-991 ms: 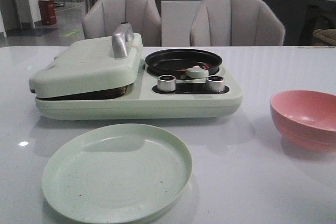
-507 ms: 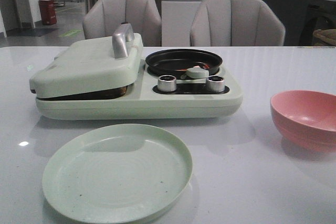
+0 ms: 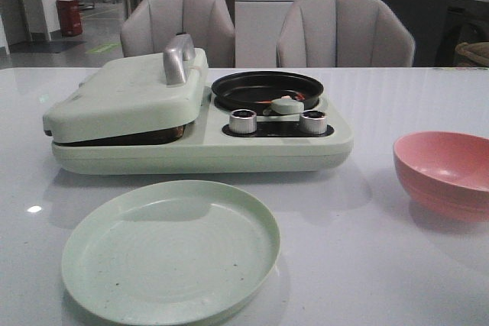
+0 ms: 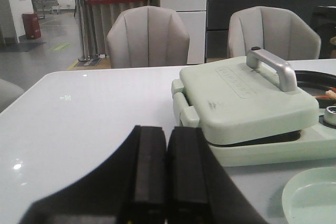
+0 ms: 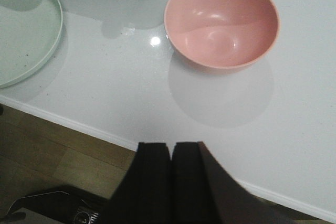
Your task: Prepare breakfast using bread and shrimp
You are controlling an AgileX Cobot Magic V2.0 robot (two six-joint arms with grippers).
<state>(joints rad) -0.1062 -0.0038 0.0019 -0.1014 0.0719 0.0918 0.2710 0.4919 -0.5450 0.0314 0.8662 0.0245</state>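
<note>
Both pincers, left [image 4: 167, 182] and right [image 5: 172, 174], are pressed together and empty, the left nearer the breakfast maker [image 3: 199, 124] whose black pan [image 3: 266, 89] holds the shrimp [image 3: 296, 96]; bread unseen.

Bright, clear frames; glare spots on table [image 3: 367, 265].

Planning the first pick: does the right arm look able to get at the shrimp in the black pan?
Probably yes. The shrimp lies in the uncovered black pan, open from above. The right tool, shut, hangs at the table's near edge, with the pink bowl nearby.
</note>
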